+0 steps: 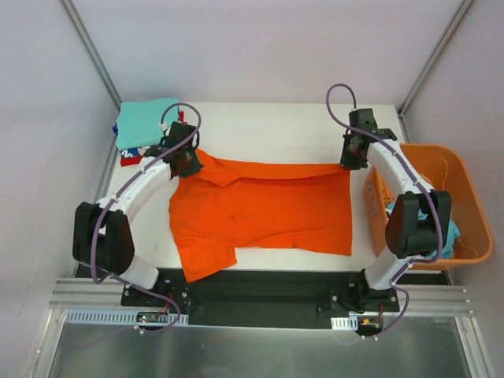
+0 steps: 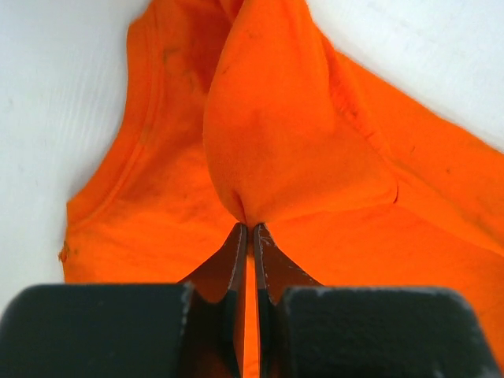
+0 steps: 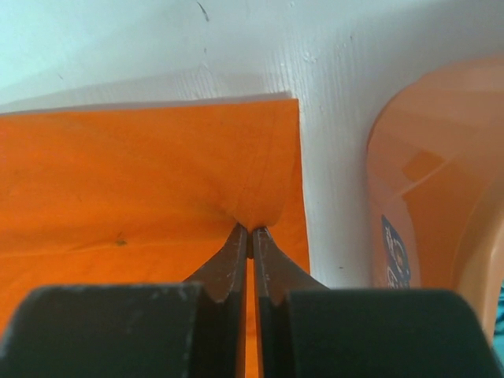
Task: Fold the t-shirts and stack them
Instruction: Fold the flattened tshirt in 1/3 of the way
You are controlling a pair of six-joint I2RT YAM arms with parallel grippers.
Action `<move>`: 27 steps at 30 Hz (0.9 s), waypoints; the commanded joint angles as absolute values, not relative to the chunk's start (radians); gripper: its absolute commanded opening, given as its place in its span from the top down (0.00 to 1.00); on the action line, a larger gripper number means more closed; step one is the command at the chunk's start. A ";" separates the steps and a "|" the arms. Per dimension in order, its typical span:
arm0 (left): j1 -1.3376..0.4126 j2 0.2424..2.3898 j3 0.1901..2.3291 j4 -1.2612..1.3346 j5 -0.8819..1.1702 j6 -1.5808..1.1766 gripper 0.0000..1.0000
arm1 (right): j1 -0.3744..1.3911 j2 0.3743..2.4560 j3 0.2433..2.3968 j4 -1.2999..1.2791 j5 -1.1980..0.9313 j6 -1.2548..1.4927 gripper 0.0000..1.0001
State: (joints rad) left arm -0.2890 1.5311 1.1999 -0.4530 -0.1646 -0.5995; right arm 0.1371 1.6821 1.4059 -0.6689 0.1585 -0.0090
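A bright orange t-shirt lies spread across the middle of the white table. My left gripper is shut on the shirt's far-left part, and a fold of cloth bunches up from its tips. My right gripper is shut on the shirt's far-right corner, near the hem edge. A folded teal t-shirt lies at the far-left corner on top of a red one with a blue-and-white print.
A rigid orange plastic basket stands at the right table edge, with teal cloth in it; its wall shows in the right wrist view. White enclosure walls surround the table.
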 commanded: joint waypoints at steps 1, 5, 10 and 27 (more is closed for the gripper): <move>-0.319 1.413 1.100 -0.453 -0.164 -0.727 1.00 | 0.137 1.614 1.396 -0.716 0.209 -0.008 0.98; -0.353 1.364 1.034 -0.453 -0.186 -0.759 1.00 | 0.137 1.621 1.393 -0.719 0.199 -0.011 0.97; -0.359 1.336 0.991 -0.453 -0.146 -0.807 1.00 | 0.137 1.654 1.400 -0.727 0.207 -0.011 0.96; -0.353 1.350 1.120 -0.492 -0.106 -0.744 1.00 | 0.137 1.672 1.442 -0.761 0.248 -0.021 0.94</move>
